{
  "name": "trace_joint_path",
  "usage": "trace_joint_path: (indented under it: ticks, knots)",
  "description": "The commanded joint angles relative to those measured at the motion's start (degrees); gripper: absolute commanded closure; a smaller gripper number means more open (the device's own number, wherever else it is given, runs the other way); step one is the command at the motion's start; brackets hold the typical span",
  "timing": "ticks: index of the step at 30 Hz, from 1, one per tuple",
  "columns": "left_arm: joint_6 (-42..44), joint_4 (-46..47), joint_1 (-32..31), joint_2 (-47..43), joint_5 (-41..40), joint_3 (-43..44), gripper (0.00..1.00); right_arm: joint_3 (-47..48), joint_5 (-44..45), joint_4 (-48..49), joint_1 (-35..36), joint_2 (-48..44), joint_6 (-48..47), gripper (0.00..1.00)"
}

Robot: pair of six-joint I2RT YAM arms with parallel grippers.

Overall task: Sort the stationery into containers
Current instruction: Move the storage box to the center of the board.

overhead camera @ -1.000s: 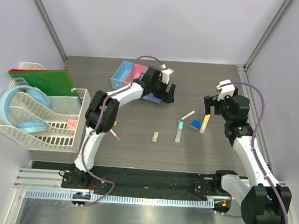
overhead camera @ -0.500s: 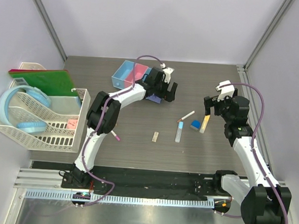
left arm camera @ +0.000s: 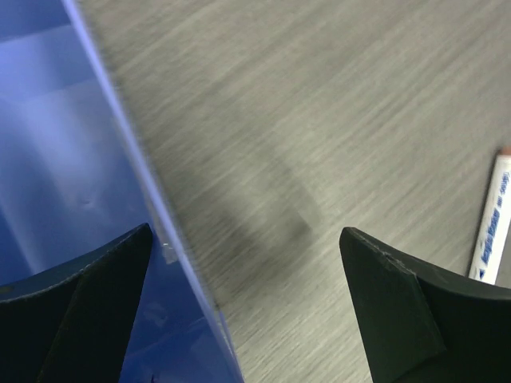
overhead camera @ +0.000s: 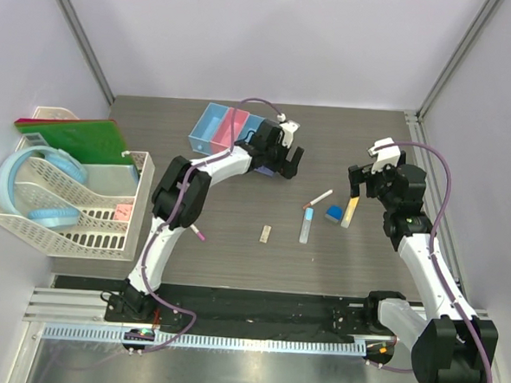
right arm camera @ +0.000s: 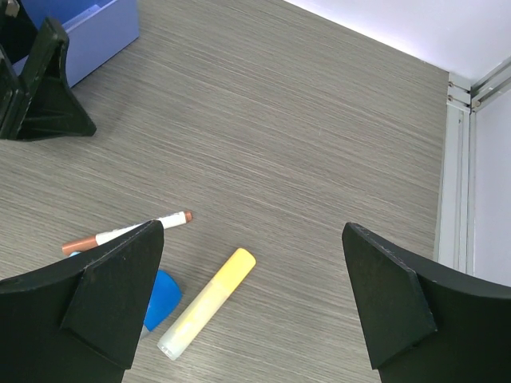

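The left gripper (left arm camera: 243, 233) is held wide open and empty at the edge of the purple bin (left arm camera: 72, 159), the right gripper (overhead camera: 358, 181) wide open and empty over the table, yellow stick (overhead camera: 350, 212) at its 6 o'clock.

White lattice basket (overhead camera: 79, 231) at left edge of bench (overhead camera: 235, 247) holds big blue hoop (overhead camera: 8, 181) and green board (overhead camera: 77, 137) (board at the far end).
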Motion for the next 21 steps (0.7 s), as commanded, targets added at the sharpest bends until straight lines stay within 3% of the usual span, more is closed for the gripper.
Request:
trace_joint_path:
  ticks: [1, 13, 21]
  knots:
    - [5.41, -2.19, -0.33, -0.42, 8.07, 0.28, 0.0, -0.05, -0.17, 1.55, -0.12, -1.34, -0.57, 0.0]
    - [10.95, 1.75, -0.24, -5.52, 24.06, -7.1, 0.0, -0.22, -0.61, 1.29, -0.2, -1.51, -0.65, 0.0]
    - [11.22, 6.24, -0.33, -9.91, 27.4, -11.76, 0.0, -0.22, -0.53, 1.38, -0.12, -1.25, -0.83, 0.0]
